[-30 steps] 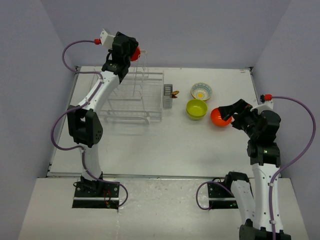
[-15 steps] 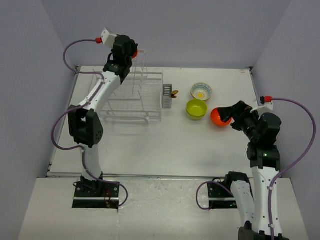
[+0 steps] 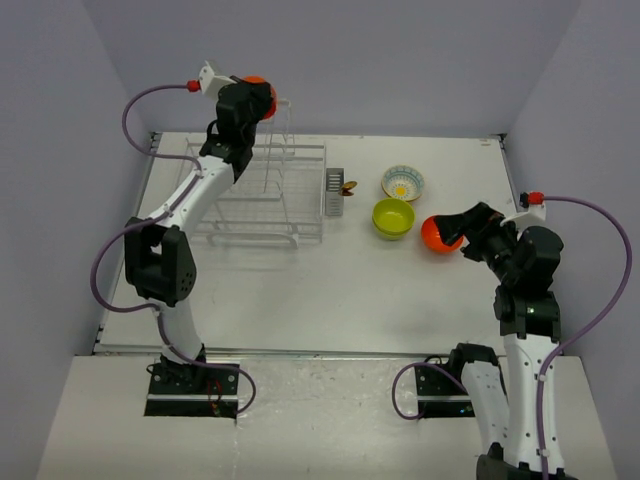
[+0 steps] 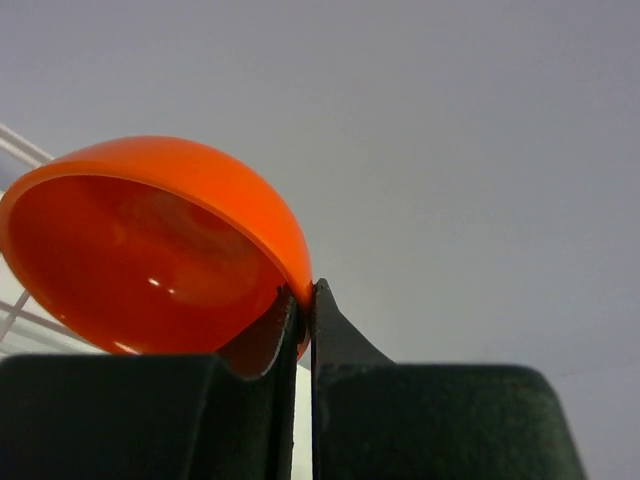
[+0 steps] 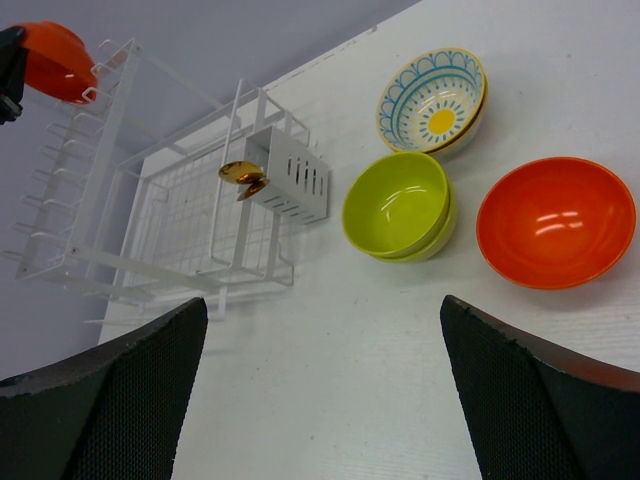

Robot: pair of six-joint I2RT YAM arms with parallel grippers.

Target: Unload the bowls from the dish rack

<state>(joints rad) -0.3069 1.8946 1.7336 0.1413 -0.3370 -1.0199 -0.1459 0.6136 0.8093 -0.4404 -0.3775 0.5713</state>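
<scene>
Since a second ago the left gripper (image 4: 303, 295) has closed and risen a little; its jaws now pinch the rim of an orange bowl (image 4: 150, 250) above the tall tier of the dish rack (image 3: 262, 195); the right gripper (image 5: 320, 395) gapes wide and empty over the unloaded bowls (image 5: 400, 205). Light, stiff and glossy by the look of it, the held bowl may pivot in so thin a rim pinch; whether it touches the rack wires I cannot tell, for the wrist view shows almost none of the rack.
</scene>
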